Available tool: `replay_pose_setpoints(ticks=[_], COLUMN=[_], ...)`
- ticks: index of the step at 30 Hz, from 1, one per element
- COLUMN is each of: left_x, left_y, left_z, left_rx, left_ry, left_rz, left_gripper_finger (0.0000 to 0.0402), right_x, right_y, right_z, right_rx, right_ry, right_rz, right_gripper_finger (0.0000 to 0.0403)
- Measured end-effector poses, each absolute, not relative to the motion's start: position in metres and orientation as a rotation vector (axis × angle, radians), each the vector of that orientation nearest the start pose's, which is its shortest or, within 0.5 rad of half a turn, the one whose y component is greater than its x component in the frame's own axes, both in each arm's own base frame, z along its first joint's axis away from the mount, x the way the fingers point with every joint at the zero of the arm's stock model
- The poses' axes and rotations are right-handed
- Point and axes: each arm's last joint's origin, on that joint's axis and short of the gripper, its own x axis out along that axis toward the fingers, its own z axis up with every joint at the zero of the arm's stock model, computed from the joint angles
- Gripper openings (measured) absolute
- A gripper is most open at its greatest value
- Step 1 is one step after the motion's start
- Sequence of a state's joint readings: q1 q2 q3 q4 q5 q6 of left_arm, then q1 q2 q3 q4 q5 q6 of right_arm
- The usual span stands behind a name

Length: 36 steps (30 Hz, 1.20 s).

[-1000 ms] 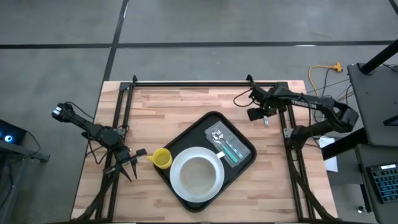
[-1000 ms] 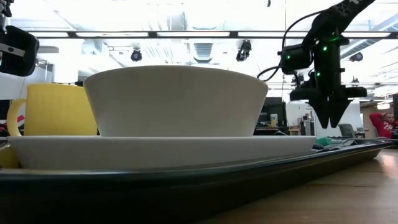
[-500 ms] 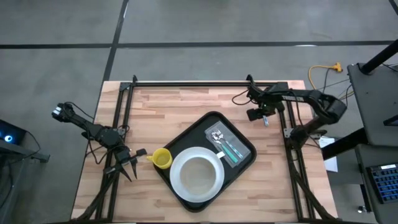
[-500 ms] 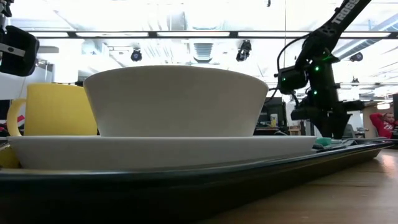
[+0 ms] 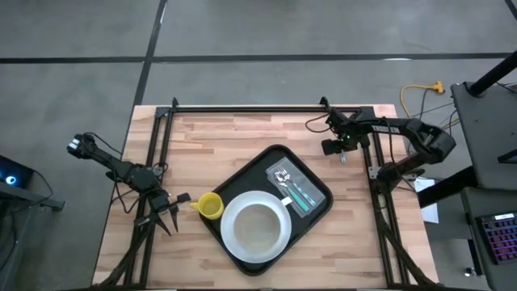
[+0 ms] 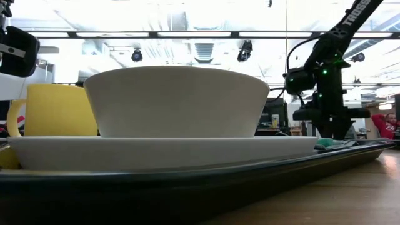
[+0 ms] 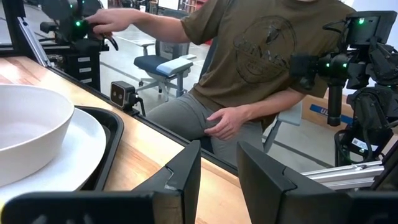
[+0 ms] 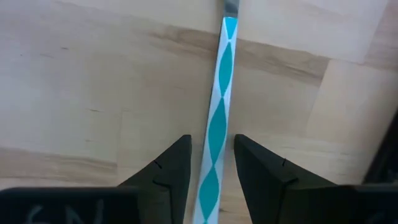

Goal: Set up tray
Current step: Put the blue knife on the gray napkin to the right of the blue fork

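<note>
Two arms flank the tray (image 5: 271, 208), which sits mid-table with bare wood on all sides. The right wrist view shows the teal-patterned utensil handle (image 8: 219, 118) lying between the right gripper (image 8: 211, 165)'s parted fingers, apparently ungripped. The left gripper (image 5: 164, 212) waits open near the yellow cup (image 5: 210, 206). Since earlier, the right gripper has dropped lower.

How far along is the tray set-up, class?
Done: plate with bowl and some cutlery sit on the tray; yellow cup at its edge. In hand: right hand straddles a teal-patterned utensil handle on the table. Left: placing it.
</note>
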<state>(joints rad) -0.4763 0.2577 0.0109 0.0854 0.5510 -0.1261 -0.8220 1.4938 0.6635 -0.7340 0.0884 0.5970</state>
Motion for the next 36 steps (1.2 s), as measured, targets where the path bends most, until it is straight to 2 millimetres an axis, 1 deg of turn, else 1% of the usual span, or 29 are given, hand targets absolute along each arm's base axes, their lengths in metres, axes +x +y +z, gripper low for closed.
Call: replay_pose_setpoints(ticks=[5, 8, 14, 18, 22, 27, 32, 36], left_x=[0.089, 0.089, 0.089, 0.089, 0.089, 0.089, 0.089, 0.089], left_y=[-0.063, -0.063, -0.063, -0.063, -0.063, -0.063, -0.063, -0.063], left_z=[0.154, 0.154, 0.154, 0.154, 0.154, 0.154, 0.154, 0.154], left_rx=[-0.121, -0.121, -0.121, -0.121, -0.121, -0.121, -0.121, -0.121], left_ry=[0.235, 0.235, 0.236, 0.236, 0.236, 0.235, 0.235, 0.235], left_rz=[-1.014, -1.014, -1.018, -1.017, -1.017, -1.017, -1.017, -1.017], left_gripper_finger=[0.0088, 0.0088, 0.0088, 0.0088, 0.0088, 0.0088, 0.0088, 0.0088], right_x=[0.138, 0.14, 0.138, 0.137, 0.137, 0.138, 0.143, 0.151], right_y=[-0.153, -0.155, -0.153, -0.152, -0.152, -0.151, -0.146, -0.133], right_z=[0.138, 0.142, 0.134, 0.129, 0.129, 0.129, 0.132, 0.136], right_rx=[0.981, 0.965, 0.976, 0.979, 0.976, 0.971, 0.947, 0.916], right_ry=[1.239, 1.196, 1.22, 1.24, 1.246, 1.251, 1.251, 1.263], right_rz=[-1.167, -1.17, -1.171, -1.171, -1.165, -1.149, -1.136, -1.099], right_gripper_finger=[0.0111, 0.0113, 0.0116, 0.0109, 0.0091, 0.0027, 0.0024, 0.0024])
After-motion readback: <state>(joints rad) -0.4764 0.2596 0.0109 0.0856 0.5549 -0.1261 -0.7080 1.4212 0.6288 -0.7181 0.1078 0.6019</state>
